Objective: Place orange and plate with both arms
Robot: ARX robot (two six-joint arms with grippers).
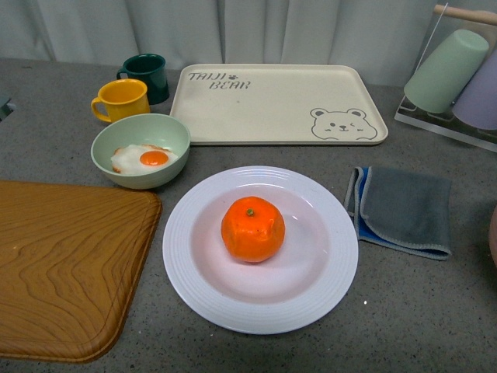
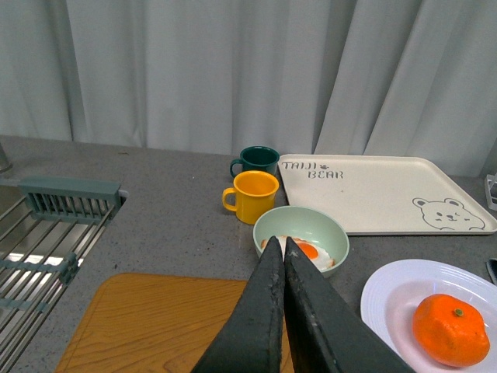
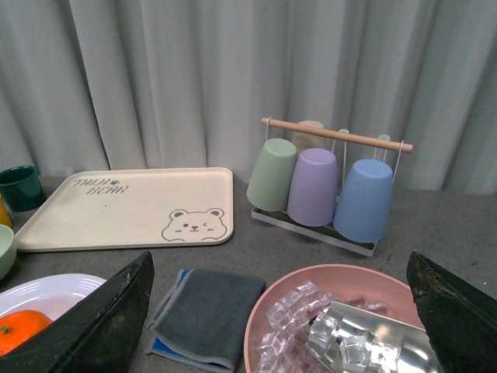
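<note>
The orange sits in the middle of the white ribbed plate at the centre of the counter. No arm shows in the front view. In the left wrist view my left gripper is shut and empty, hanging above the wooden board with the orange and plate off to its side. My right gripper is wide open with nothing in it, above a pink bowl; a sliver of the orange and plate shows at the frame's edge.
A green bowl with a fried egg, a yellow mug and a dark green mug stand behind the wooden board. The cream bear tray, a grey cloth, a cup rack and a pink bowl of ice lie further right. A sink rack is far left.
</note>
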